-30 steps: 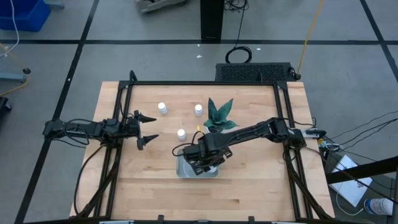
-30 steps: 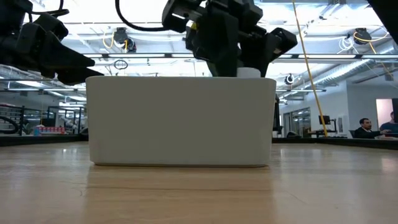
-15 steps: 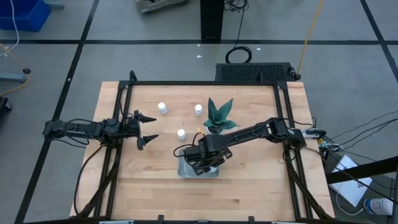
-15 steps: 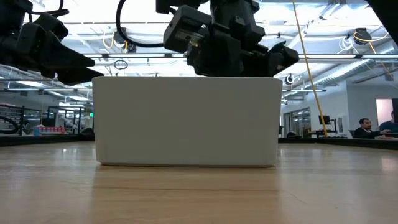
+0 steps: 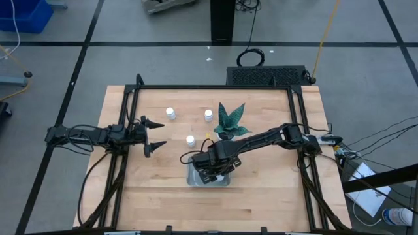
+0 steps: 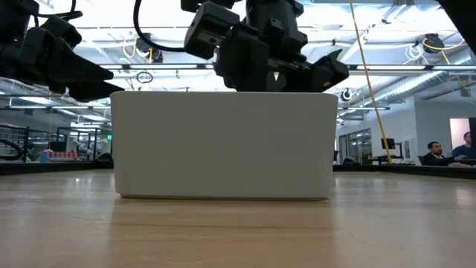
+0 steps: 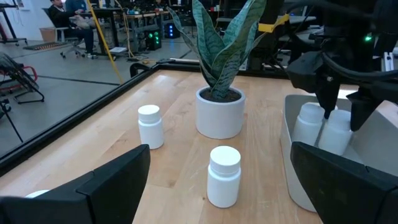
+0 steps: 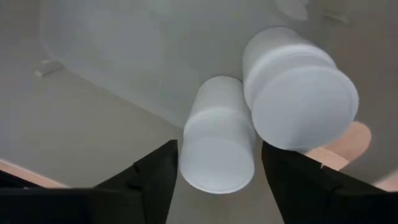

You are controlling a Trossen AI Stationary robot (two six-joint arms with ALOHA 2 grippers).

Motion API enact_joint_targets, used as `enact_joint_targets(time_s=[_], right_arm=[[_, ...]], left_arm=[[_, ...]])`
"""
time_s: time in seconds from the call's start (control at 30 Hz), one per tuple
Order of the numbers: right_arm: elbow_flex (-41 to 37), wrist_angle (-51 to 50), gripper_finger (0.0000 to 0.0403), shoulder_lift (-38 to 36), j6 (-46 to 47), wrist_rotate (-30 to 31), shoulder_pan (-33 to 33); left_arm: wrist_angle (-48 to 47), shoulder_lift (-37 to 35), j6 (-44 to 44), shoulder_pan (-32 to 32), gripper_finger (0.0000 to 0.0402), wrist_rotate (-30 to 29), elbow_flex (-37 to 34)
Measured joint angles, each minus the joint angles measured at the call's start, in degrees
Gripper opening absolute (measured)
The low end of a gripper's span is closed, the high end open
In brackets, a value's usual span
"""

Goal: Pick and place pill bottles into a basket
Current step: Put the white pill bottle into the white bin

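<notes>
Two smooth white cylindrical pill bottles (image 8: 217, 140) stand in the matte basket (image 7: 292, 155)

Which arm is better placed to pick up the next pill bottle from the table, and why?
Probably the left. The left gripper hangs open beside the nearest loose bottle, while the right gripper sits over the basket, its fingers astride a bottle already inside.

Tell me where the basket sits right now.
In the high view the basket lies near the table's middle front, just in front of the potted plant, with the right tool lowered into it.
</notes>
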Motion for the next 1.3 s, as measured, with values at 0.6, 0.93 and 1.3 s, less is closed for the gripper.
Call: enact_joint_targets(time_s=[0.6, 0.93, 1.3], right_arm=[[0.0, 1.2, 0.0183, -4.9, 1.8, 1.4, 0.0], [0.1, 8.9, 0.0057, -12.4, -2.4, 13.0, 0.8], [0.0, 9.3, 0.0002, -22.1, -20.9, 30.2, 4.2]], left_arm=[[0.0, 0.0, 0.0, 0.0, 0.0395, 0.0, 0.0], [0.0, 0.0, 0.0, 0.0, 0.0395, 0.0, 0.0], [0.0, 0.0, 0.0, 0.0, 0.0395, 0.0, 0.0]])
